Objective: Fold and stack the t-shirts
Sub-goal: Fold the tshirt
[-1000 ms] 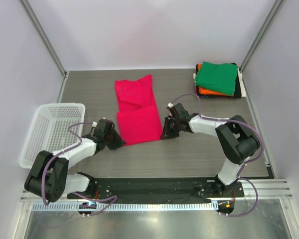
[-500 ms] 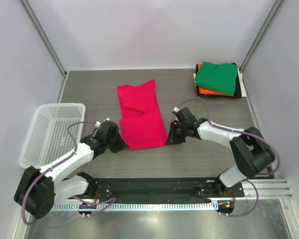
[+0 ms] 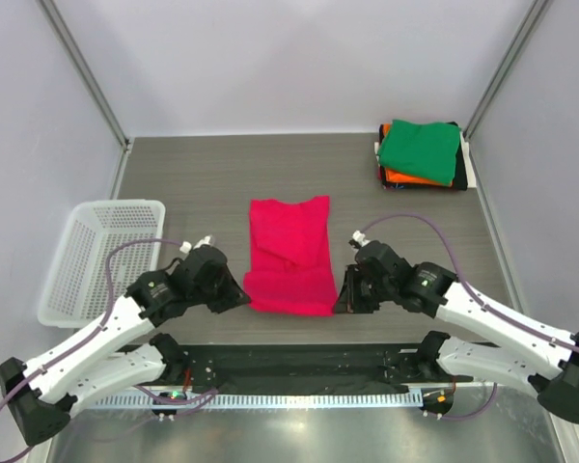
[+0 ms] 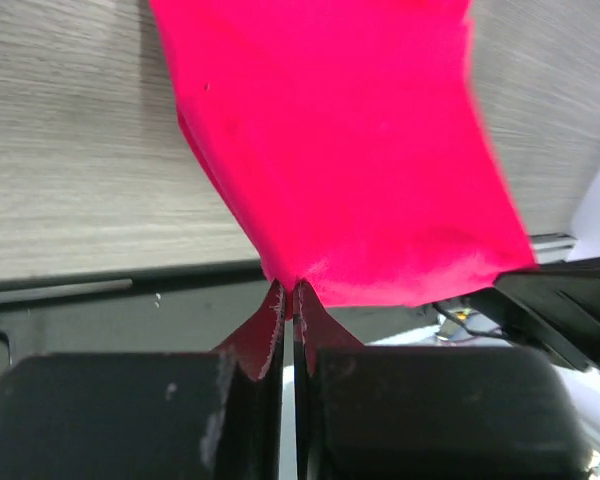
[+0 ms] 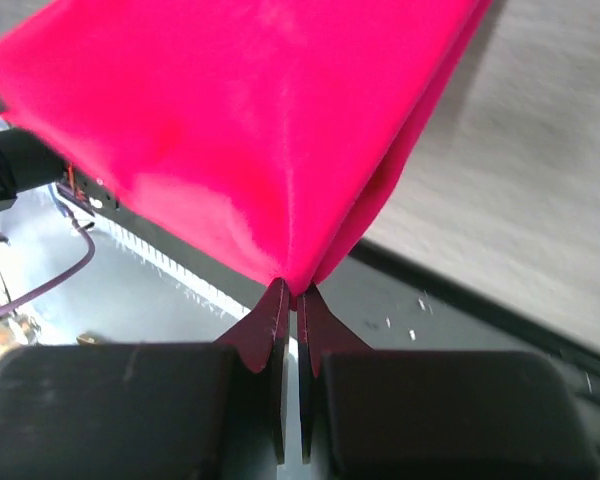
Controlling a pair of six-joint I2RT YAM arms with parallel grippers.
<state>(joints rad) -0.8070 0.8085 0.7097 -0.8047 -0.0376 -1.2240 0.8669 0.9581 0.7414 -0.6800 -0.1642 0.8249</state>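
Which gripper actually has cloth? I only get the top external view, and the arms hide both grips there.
Observer: Left wrist view: the left gripper is shut on a corner of the bright pink-red cloth t-shirt, pinched right at its tips.
Operator: And the right?
Observer: Right wrist view: the right gripper is shut on the other near corner, where a doubled edge of cloth comes to a point.
Operator: Any cloth bunched deep in either gripper?
Observer: No. In both wrist views only the very corner sits at the tips.
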